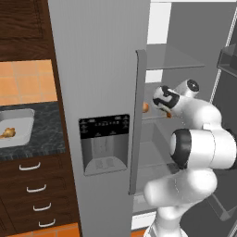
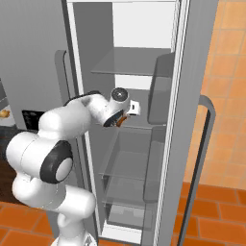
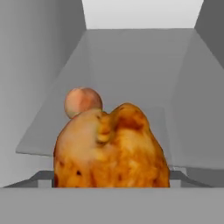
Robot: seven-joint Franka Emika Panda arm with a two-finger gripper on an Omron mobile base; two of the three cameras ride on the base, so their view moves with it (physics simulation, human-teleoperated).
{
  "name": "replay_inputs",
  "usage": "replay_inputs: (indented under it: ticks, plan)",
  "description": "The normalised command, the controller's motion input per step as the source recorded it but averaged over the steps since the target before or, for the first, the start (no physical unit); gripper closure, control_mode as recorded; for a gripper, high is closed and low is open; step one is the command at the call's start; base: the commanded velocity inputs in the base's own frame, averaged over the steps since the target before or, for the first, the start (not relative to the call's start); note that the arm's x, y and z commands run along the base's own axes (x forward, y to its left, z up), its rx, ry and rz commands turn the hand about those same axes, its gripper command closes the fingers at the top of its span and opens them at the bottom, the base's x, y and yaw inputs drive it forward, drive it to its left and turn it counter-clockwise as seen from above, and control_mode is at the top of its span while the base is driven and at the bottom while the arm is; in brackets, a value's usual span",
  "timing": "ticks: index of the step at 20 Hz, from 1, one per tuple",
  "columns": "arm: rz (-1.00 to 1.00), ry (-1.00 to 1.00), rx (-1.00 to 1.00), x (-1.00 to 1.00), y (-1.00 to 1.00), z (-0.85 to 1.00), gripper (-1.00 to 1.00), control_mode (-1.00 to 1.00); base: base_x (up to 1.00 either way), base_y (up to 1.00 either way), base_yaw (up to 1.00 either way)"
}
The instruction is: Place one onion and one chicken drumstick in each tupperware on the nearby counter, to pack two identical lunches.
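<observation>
- End effector (image 1: 169, 111) sits inside the open fridge (image 1: 185, 60) at middle shelf height; the chicken drumstick (image 3: 111, 146) looms right against the hand camera with the fingers showing on both sides of it, so a grip on it looks likely, but I cannot tell for sure whether the jaws are clenched.
- From the left base view a sliver of orange-brown shows at the hand, and the right base view shows the same colour beneath the wrist (image 2: 120, 120).
- One onion (image 3: 83, 101) rests on the fridge shelf (image 3: 131, 87) behind and to the left of the drumstick; it also shows beside the door edge in the left base view.
- On the bench (image 1: 46, 129) to the left, a tupperware (image 1: 18, 127) already holds another drumstick (image 1: 7, 133).
- Handling judgement: the drumstick is light, fairly firm and irregular, probably a bit slick on its glazed skin. Its bulbous end is wide for two fingers; the better hold is across the waist where it begins to taper, squarely, so it does not pivot.
- The onion is round, hard and prone to rolling; it wants a centred pinch across its widest part.
</observation>
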Motion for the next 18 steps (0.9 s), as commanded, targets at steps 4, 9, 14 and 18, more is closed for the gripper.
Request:
replay_inputs:
  ticks: [4,9,14,18]
  plan:
    - [0.47,0.37,-0.37,-1.0,0.1,0.8,1.0,-1.0,0.0,0.0,0.0]
    - [0.14,0.3,-0.13,-1.0,0.18,-0.13,1.0,-1.0,0.0,0.0,0.0]
    - [-0.19,0.09,0.08,-1.0,0.02,0.0,1.0,-1.0,0.0,0.0,0.0]
    - [-0.25,0.0,0.09,-0.77,0.14,0.74,1.0,-1.0,0.0,0.0,0.0]
